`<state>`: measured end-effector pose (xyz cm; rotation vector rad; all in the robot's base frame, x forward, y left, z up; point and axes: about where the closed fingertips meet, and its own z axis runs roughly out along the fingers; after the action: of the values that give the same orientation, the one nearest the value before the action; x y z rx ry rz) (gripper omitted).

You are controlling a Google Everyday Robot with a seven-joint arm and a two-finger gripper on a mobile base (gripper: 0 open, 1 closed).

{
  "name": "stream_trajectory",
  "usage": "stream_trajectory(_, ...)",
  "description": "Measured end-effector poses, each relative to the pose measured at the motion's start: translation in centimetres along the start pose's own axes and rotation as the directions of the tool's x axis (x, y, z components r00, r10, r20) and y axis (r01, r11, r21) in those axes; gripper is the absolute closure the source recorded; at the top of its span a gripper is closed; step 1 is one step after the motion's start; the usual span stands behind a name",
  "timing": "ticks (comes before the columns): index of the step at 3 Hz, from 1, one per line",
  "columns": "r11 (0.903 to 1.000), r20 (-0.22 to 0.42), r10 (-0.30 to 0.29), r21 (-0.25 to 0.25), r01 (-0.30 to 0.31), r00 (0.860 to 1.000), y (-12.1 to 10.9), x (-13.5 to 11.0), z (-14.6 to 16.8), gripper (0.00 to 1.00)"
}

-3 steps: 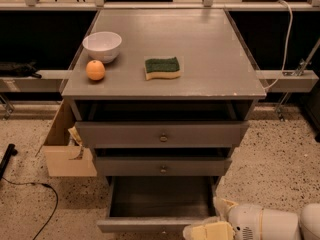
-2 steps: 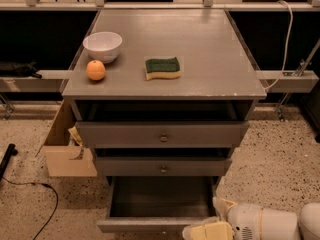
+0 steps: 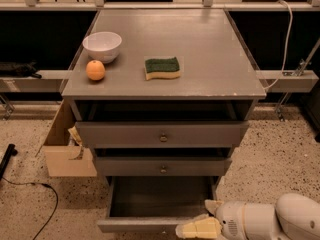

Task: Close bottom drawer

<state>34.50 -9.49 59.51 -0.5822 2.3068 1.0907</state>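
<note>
The bottom drawer (image 3: pixel 150 225) of the grey cabinet stands pulled far out, its dark box (image 3: pixel 160 196) open and empty to view. Its narrow front panel lies along the lower edge of the picture. My gripper (image 3: pixel 200 226), cream-coloured on a white arm, sits at the right end of that front panel, not yet touching it. The knob on this drawer is hidden. The top drawer (image 3: pixel 162 133) and middle drawer (image 3: pixel 162 166) sit slightly out, each with a small brass knob.
On the cabinet top (image 3: pixel 200 74) rest a white bowl (image 3: pixel 102 45), an orange (image 3: pixel 95 70) and a green-and-yellow sponge (image 3: pixel 162 67). A cardboard box (image 3: pixel 65 149) stands on the speckled floor left of the cabinet. A black cable (image 3: pixel 35 194) runs across the floor.
</note>
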Motion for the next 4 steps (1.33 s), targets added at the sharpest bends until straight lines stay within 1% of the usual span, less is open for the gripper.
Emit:
stream_trajectory(1, 0.9995, -0.021, 0.033, -0.001, -0.033, 0.999, -1.8, 0.7, 1.8, 0.00)
stream_trajectory(2, 0.9945, -0.009, 0.104, -0.010, -0.104, 0.995, -5.2, 2.7, 2.9, 0.00)
stream_trajectory(3, 0.9945, -0.009, 0.104, -0.010, -0.104, 0.995, -5.2, 2.7, 2.9, 0.00)
stream_trajectory(4, 0.9930, 0.025, 0.118, 0.002, -0.118, 0.993, -5.9, 2.7, 4.5, 0.00)
